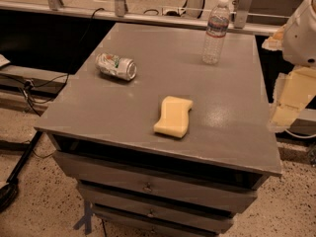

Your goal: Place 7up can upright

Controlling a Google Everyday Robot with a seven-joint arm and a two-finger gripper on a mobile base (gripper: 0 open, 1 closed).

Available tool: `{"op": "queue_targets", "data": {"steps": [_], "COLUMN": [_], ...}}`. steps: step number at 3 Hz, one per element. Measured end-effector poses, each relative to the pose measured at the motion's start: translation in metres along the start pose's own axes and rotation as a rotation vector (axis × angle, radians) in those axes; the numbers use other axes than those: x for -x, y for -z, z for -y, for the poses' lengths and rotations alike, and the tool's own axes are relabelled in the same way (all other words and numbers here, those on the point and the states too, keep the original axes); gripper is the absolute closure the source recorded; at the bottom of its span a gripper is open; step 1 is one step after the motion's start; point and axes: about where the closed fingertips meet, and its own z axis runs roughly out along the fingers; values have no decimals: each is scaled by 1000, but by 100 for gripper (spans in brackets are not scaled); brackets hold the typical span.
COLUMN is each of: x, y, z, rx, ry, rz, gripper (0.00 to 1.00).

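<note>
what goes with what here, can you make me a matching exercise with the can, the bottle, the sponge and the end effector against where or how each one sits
Things:
1. 7up can
2. water bottle
3. sponge
4. end effector

Places or states:
a. standing upright at the back right of the tabletop
b. off the right edge of the tabletop, touching none of the three items
c. lying on its side on the left part of the tabletop
d. lying flat near the front middle of the tabletop

Pairs: 1-c, 2-a, 3-d, 4-b
</note>
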Motion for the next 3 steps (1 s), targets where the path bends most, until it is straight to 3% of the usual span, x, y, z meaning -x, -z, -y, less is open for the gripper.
{"op": "queue_targets", "data": {"steps": [1, 2, 3], "x": [4, 66, 143], "y": [0, -15, -39], "z": [2, 28, 61], "rx": [-2, 6, 19], "ry": [1, 10, 7], "rz": [7, 97, 192], "gripper": [0, 0, 0]}}
